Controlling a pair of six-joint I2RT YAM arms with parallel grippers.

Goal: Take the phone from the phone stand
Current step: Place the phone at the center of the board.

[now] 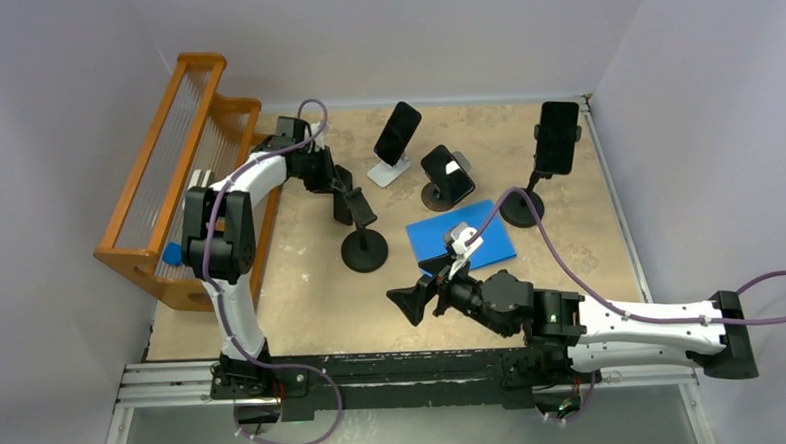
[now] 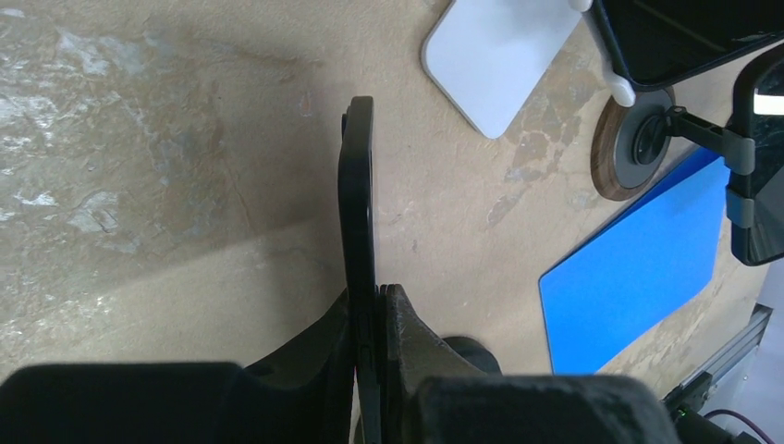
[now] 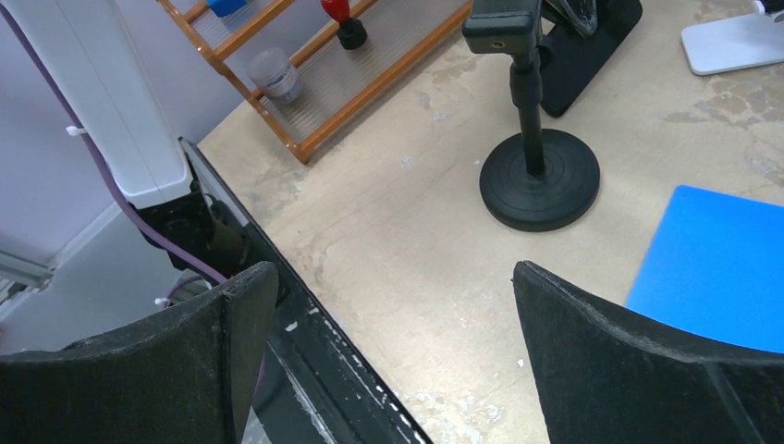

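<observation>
Carefully, with your left gripper [image 2: 370, 319] pinched shut on the thin black phone [image 2: 357, 203], edge-on close beside the phone stand [image 1: 364, 251], lift clear without snagging its clamp; your right gripper [image 3: 398, 361] hangs wide open.

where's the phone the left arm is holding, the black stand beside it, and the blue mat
phone [image 2: 358, 185]: left wrist view, on its thin edge
black stand [image 3: 539, 180]: right wrist view, on its round base
blue mat [image 2: 638, 268]: left wrist view, on its bare middle
</observation>
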